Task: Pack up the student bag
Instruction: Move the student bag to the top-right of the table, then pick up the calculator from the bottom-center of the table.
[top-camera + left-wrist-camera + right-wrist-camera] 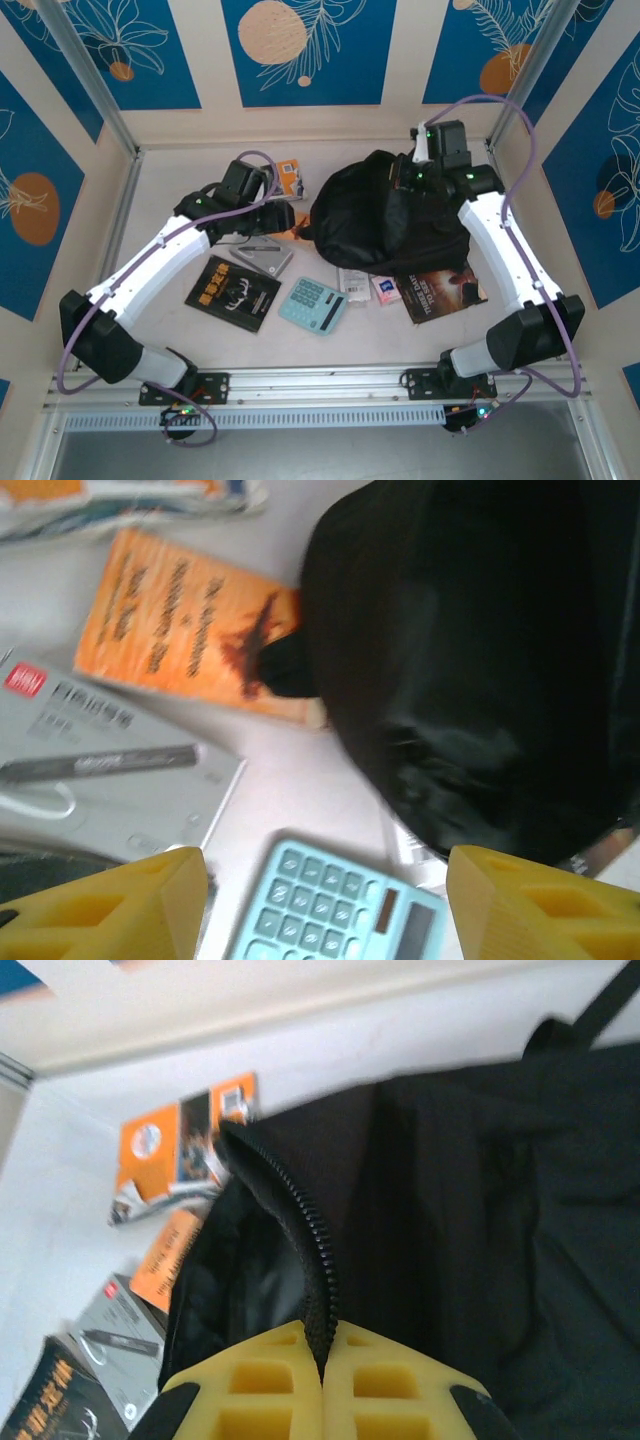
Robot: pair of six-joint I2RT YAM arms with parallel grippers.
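- Student bag (385, 215) is lying slumped on the table (180, 165), far of centre and a little right, with its mouth facing left toward the loose items.
- Right gripper (322, 1365) is pinching the zipper rim (295, 1220) of the bag, fingers closed flat together on it. Judged purpose: lifting the lip so the opening is gaping for loading.
- Left gripper (325, 915) is hovering just left of the bag. Its jaws are standing wide with nothing between them, above the calculator (300, 900) and the grey pen box (100, 770).
- Orange book (180, 630) is lying with its right end at the bag's edge. Cannot tell whether that end is inside the mouth or only under the fabric.
- Lying along the near side are a black book (232, 293), small packets (352, 278) and a dark book (445, 295) partly under the bag. An orange packet (290, 178) is sitting far left of the bag.
- Judgement: most items are lying outside, so packing is at an early stage.
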